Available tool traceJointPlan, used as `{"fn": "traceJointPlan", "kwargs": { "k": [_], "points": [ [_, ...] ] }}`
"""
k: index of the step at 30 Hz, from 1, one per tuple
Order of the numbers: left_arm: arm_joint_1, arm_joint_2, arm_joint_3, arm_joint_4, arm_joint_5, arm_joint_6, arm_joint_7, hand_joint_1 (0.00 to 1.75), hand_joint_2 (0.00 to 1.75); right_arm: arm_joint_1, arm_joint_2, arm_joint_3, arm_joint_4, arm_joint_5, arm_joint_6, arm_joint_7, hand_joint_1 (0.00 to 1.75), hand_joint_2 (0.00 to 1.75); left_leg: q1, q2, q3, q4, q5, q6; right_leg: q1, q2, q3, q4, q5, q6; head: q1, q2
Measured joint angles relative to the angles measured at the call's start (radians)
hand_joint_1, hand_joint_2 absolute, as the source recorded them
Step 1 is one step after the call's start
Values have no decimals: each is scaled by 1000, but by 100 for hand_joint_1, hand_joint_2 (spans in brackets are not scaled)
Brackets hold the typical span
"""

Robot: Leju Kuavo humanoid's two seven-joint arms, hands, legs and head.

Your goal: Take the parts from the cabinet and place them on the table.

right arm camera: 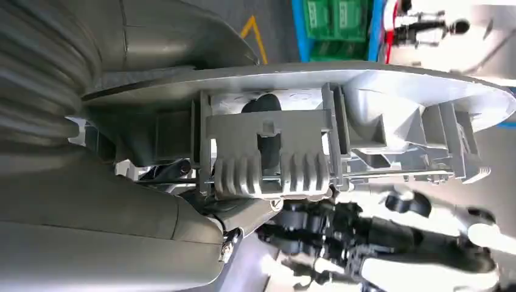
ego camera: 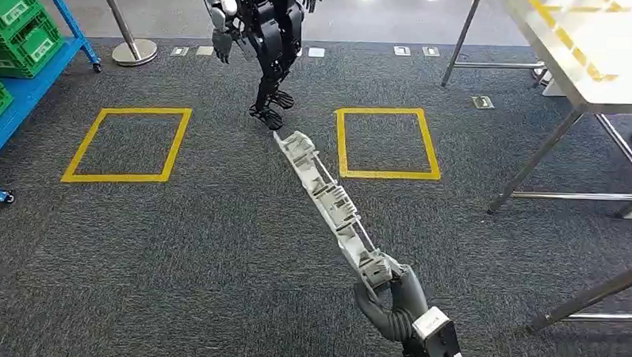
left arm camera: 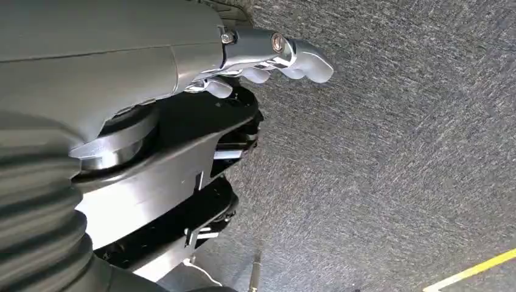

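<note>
A long, pale grey plastic part (ego camera: 328,195) with ribs and clips sticks out forward and to the left over the carpet. My right hand (ego camera: 396,296) grips its near end at the lower right of the head view. The right wrist view shows the same part (right arm camera: 341,134) close up, lying across my right hand (right arm camera: 140,231), with dark fingers (right arm camera: 264,109) behind its ribbed section. My left hand (left arm camera: 268,61) hangs above the grey carpet and holds nothing, its pale fingertips loosely bent. The white-topped table (ego camera: 610,70) with yellow tape stands at the far right.
A blue rack (ego camera: 30,81) with green bins (ego camera: 21,17) stands at the far left. Another humanoid robot (ego camera: 266,34) stands straight ahead. Two yellow taped squares (ego camera: 127,144) (ego camera: 387,143) mark the carpet. A stanchion base (ego camera: 133,51) sits at the back left. Metal table legs (ego camera: 535,162) reach down at the right.
</note>
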Motion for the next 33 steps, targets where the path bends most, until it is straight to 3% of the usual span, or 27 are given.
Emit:
{"fn": "traceJointPlan", "kwargs": {
  "k": [8, 14, 22, 33],
  "points": [
    [-1, 0, 0, 0, 1, 5, 12, 0, 175, 2, 2, -19, 0, -46, 21, -13, 175, 175, 0, 0, 49, -85, 34, 0, 0, 0, 50, -84, 34, -1, 0, 0],
    [5, 3, 0, 0, 22, 5, 16, 0, 175, -8, 5, -20, 6, -58, 39, -17, 175, 175, 0, 0, 71, -117, 46, 0, 0, 0, 73, -115, 44, -1, 0, 0],
    [7, 14, 0, 0, 19, 11, 25, 0, 175, -59, 34, -12, 11, -47, 55, 12, 175, 175, 0, 0, 77, -125, 49, -1, 0, -1, 78, -123, 47, -2, 0, 0],
    [14, 23, 0, 0, 15, 2, 13, 0, 175, -8, 34, -12, 11, -39, 47, -4, 175, 175, 0, 0, 78, -128, 50, -1, 0, 0, 78, -126, 47, -2, 0, 0]
  ]
}}
